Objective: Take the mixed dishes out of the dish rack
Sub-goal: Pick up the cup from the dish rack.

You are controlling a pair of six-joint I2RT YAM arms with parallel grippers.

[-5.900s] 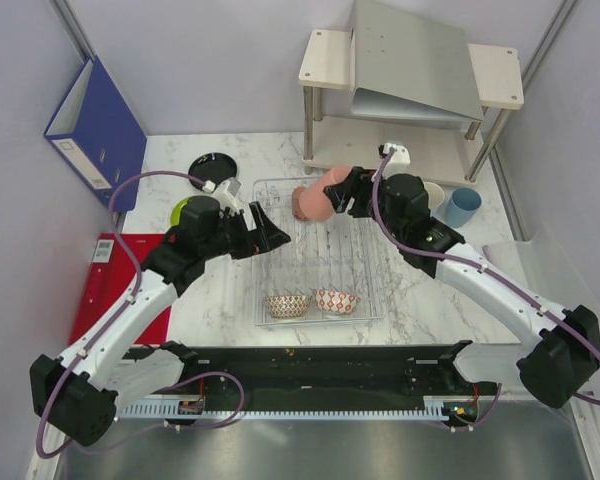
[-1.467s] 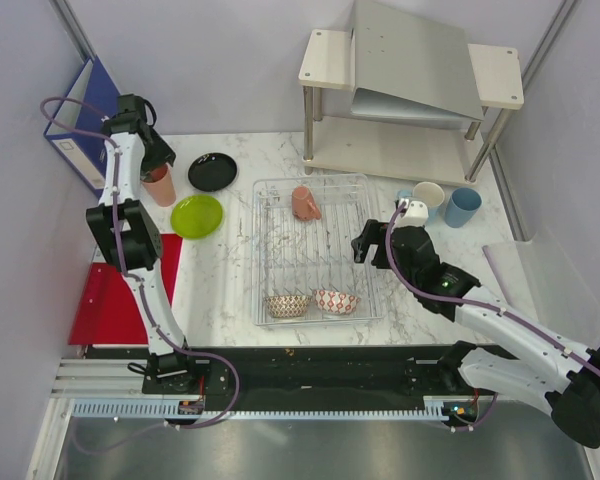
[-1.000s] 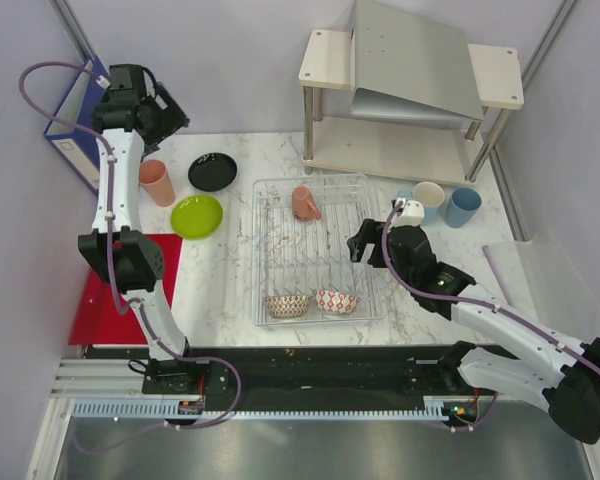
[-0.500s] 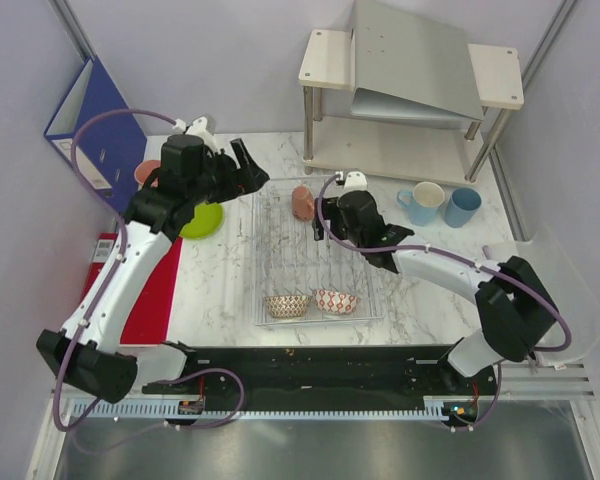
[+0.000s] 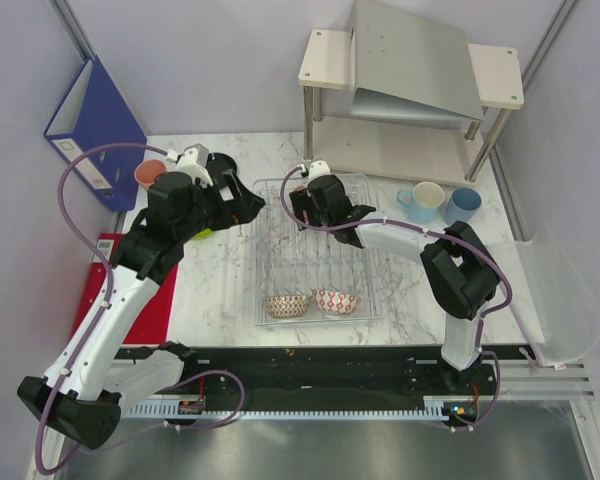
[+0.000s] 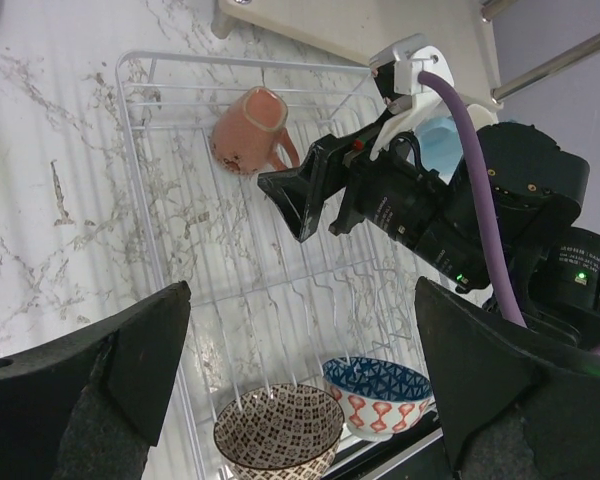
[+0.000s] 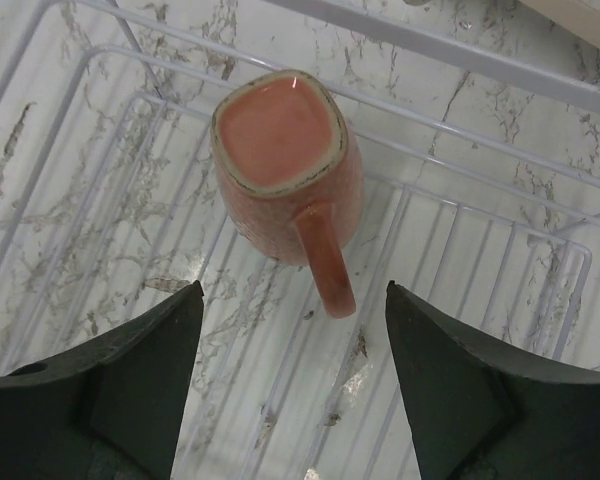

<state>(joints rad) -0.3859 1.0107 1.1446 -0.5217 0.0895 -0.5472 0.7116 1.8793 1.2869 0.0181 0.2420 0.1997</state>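
The dish rack [image 5: 310, 262] holds a salmon-pink mug [image 7: 280, 165] on its side at the far end, handle toward my right gripper [image 7: 293, 295]. That gripper is open and empty just above the mug, which it hides in the top view [image 5: 296, 205]. A brown-white bowl [image 5: 287, 305] and a red-white bowl [image 5: 336, 300] sit at the rack's near end. My left gripper [image 5: 250, 205] is open and empty over the rack's left edge. Its wrist view shows the mug [image 6: 248, 130], both bowls [image 6: 278, 435] and the right gripper [image 6: 305, 195].
A pink cup [image 5: 148, 173] stands at the far left by a blue binder [image 5: 95, 125]. The black plate [image 5: 220, 163] and lime-green plate [image 5: 198, 235] are mostly hidden by the left arm. Two light-blue cups [image 5: 462, 203] stand right of the rack, before a beige shelf [image 5: 410, 90].
The right gripper moved left and farther, from the rack's right edge to above the mug. The left gripper swung from the far-left corner, where the pink cup now stands, to the rack's left edge.
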